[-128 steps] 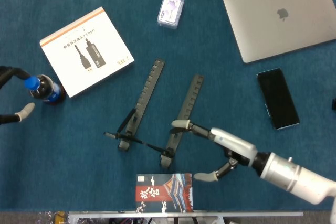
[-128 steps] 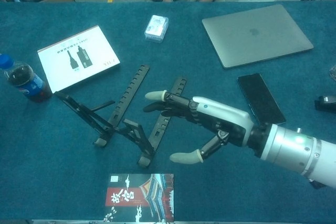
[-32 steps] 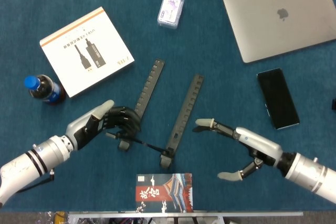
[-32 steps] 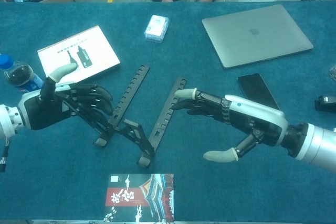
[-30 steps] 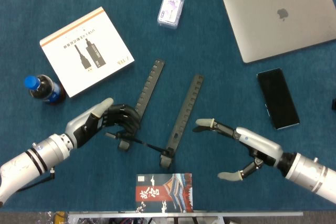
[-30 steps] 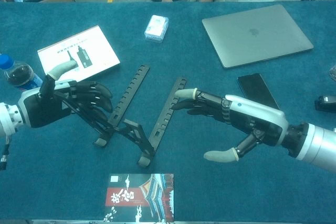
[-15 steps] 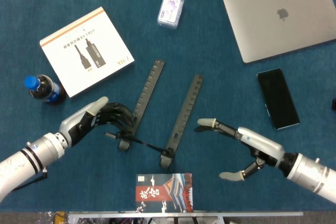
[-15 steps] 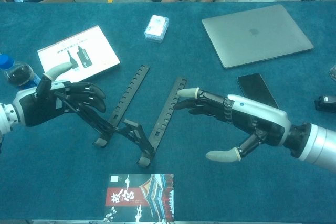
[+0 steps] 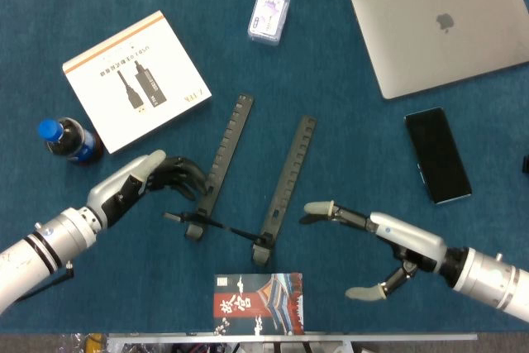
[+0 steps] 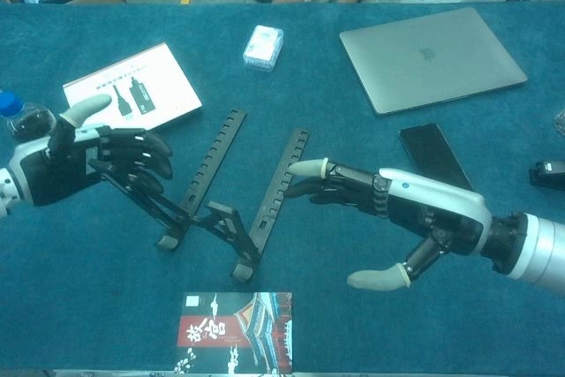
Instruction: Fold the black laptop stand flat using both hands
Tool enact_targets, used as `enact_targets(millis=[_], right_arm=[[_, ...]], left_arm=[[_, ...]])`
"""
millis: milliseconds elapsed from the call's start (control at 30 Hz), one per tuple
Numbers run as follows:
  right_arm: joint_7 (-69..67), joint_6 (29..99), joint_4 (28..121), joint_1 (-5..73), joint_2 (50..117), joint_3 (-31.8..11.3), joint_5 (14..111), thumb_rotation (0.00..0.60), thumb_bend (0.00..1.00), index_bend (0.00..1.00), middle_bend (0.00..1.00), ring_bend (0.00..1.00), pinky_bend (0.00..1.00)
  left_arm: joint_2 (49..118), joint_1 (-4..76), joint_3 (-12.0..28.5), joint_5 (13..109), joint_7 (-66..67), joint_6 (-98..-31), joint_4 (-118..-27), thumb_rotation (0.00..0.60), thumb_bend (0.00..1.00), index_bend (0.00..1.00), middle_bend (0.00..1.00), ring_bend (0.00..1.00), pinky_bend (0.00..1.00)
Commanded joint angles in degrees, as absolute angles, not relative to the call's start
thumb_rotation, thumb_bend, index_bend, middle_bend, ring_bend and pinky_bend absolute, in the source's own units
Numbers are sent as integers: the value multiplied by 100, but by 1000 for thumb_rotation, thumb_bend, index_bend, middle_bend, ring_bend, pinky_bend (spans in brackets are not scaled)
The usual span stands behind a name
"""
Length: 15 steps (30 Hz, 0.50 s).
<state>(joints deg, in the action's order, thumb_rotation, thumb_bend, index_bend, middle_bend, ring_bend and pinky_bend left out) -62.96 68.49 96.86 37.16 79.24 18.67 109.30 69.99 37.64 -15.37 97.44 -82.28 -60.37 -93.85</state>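
**Ana:** Left hand [image 10: 66, 165] first: its fingers are loosely curled just behind the raised upper arm of the black slotted metal laptop stand [image 9: 248, 179], near the arm's top end. From the chest view I'd call it close, but I cannot tell whether it truly touches. The right hand [image 10: 402, 218] is spread wide, thumb low, holding nothing, its fingertips [image 10: 300, 168] just beside the stand's right rail without clearly touching.

**Ben:** And the stand itself?

**Ana:** It sits mid-table on the blue felt tabletop [image 9: 347, 155], two notched rails lying flat and a thin strut frame propped up at an angle on its left side, joined near the front feet by a crossbar.

**Ben:** How would it handle?

**Ana:** My guess is rigid, light, thin bars with stiff hinges. It won't flex, but it may skid on the felt or pinch a finger where the struts close. I'd press down on the raised arm near its top with the left hand while the right pins the flat right rail at mid-length.

**Ben:** Anything close by?

**Ana:** A printed red-and-blue booklet [image 9: 258, 302] lies just in front of the feet, a white product box [image 9: 136, 80] and a blue-capped cola bottle [image 9: 68, 140] to the left, and a black phone [image 9: 437, 155] and a silver closed laptop [image 9: 442, 22] well apart on the right.
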Motion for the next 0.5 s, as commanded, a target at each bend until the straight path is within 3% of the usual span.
enact_targets(millis=[33,500], right_arm=[[-6300,6861,9722,3763,7887,1908,10996,600,193,40,127,0,46],[-6144,6662,9837,4040,7841,2019,11186,600,197,40,124,0,47]], left_arm=[[6838,3722,-1377,9703,-7848,-6236,-9574,0,215,339,403,304,330],[6626,3261,-794,9109,-5170,-6739,-9779,0,214,328,366,250,278]])
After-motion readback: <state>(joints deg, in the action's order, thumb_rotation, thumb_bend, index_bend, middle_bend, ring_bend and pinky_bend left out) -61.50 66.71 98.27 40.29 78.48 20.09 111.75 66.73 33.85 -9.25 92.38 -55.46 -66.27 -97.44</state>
